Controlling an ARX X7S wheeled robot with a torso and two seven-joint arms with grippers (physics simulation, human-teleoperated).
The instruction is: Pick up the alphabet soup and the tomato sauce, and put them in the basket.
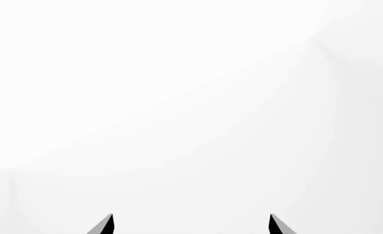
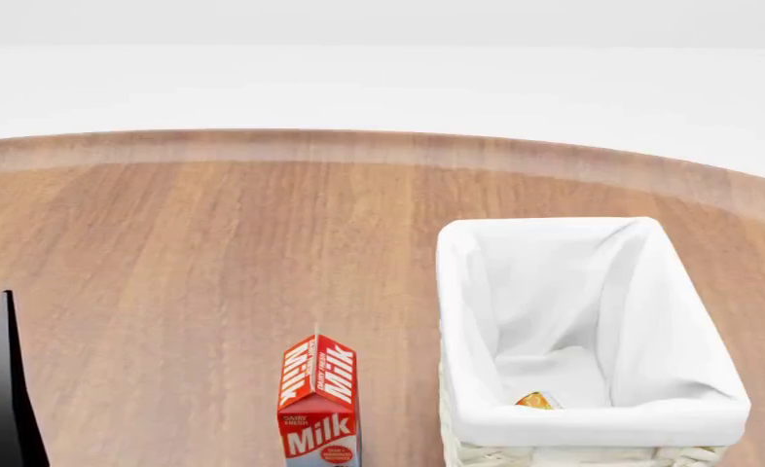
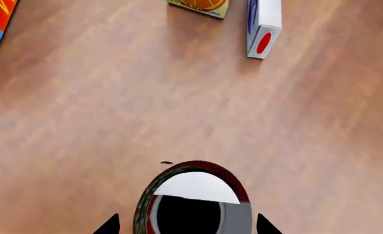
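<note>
We see our right gripper (image 3: 187,229) with fingertips spread either side of the tomato sauce (image 3: 193,204), its silver top facing the wrist camera; whether the fingers actually clasp the can we cannot tell. Our left gripper (image 1: 191,226) is released, fingertips apart against blank white. From the head, the basket (image 2: 577,331) stands on the counter (image 2: 200,243) beside a milk carton (image 2: 319,404), an orange-yellow scrap showing inside
</note>
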